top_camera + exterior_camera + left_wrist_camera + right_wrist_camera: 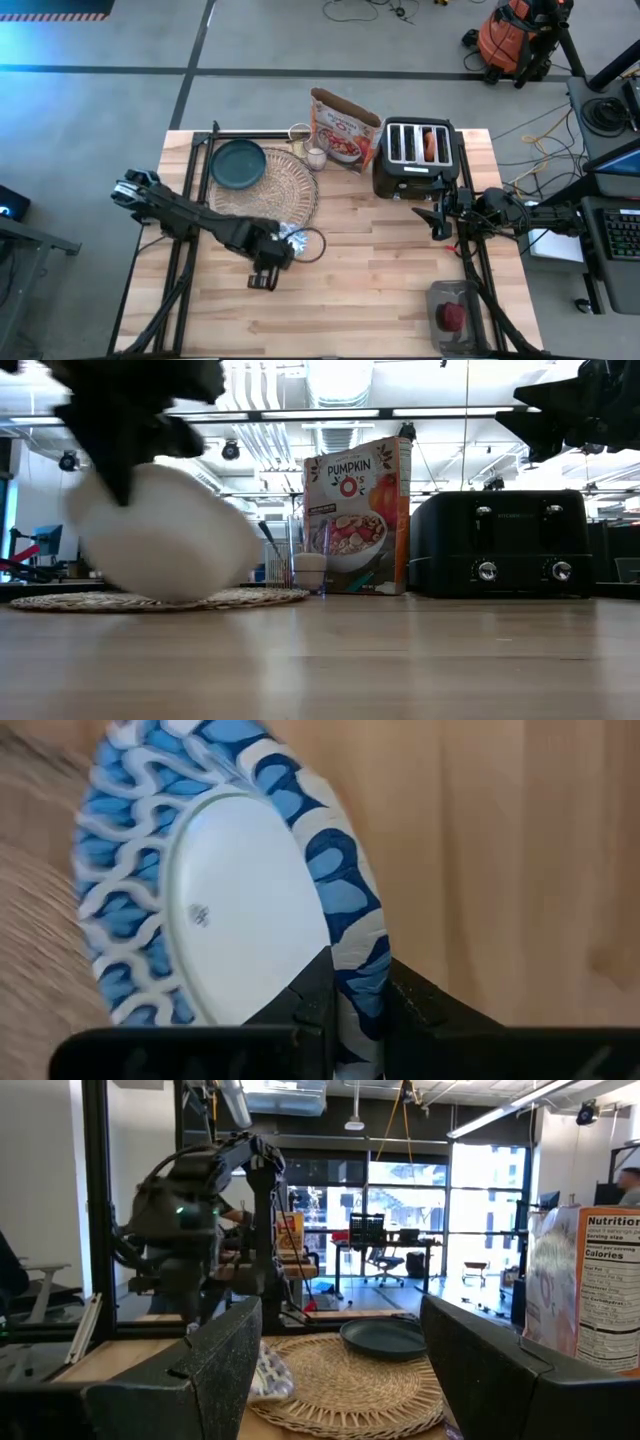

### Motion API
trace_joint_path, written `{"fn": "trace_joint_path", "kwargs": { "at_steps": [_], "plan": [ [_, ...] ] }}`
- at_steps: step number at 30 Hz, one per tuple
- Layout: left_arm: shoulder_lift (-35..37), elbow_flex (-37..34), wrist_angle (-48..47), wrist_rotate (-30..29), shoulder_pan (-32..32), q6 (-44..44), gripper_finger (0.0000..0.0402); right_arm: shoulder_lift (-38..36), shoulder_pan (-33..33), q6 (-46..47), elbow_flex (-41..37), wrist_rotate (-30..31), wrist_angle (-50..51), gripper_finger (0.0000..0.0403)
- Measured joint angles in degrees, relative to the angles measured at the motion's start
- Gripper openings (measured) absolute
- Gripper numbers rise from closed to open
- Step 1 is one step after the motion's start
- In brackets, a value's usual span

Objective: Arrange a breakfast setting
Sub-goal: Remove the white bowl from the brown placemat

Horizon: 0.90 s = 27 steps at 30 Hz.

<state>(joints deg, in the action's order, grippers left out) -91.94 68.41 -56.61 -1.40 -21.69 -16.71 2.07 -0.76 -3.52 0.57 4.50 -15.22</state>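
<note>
Left gripper pinching blue-and-white bowl rim, tilted, beside woven placemat

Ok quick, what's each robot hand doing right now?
Left gripper: closed on the rim of the blue-and-white patterned bowl, holding it.
Right gripper: open, holding nothing, near the black toaster.
</note>
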Motion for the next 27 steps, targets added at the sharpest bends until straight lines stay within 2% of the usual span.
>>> {"fn": "trace_joint_path", "kwargs": {
  "at_steps": [7, 12, 21, 27],
  "plan": [
    [-2.73, -0.51, -0.8, 10.06, -8.4, -13.92, 0.0033, 0.0, -0.02, 0.05, -0.02, 0.01, -0.01, 0.026],
    [-4.99, -0.53, 1.11, 12.42, -14.7, -24.29, 0.0033, 0.0, 0.0, 0.03, -0.01, 0.0, 0.0, 0.026],
    [-9.1, -0.1, 9.01, 12.59, -22.3, -40.52, 0.0033, 0.0, 0.0, 0.01, 0.0, -0.01, -0.02, 0.026],
    [-12.03, 2.97, 9.0, 15.66, -24.77, -45.01, 0.0039, 0.0, -0.01, -0.03, 0.0, -0.01, 0.0, 0.026]
  ]
}}
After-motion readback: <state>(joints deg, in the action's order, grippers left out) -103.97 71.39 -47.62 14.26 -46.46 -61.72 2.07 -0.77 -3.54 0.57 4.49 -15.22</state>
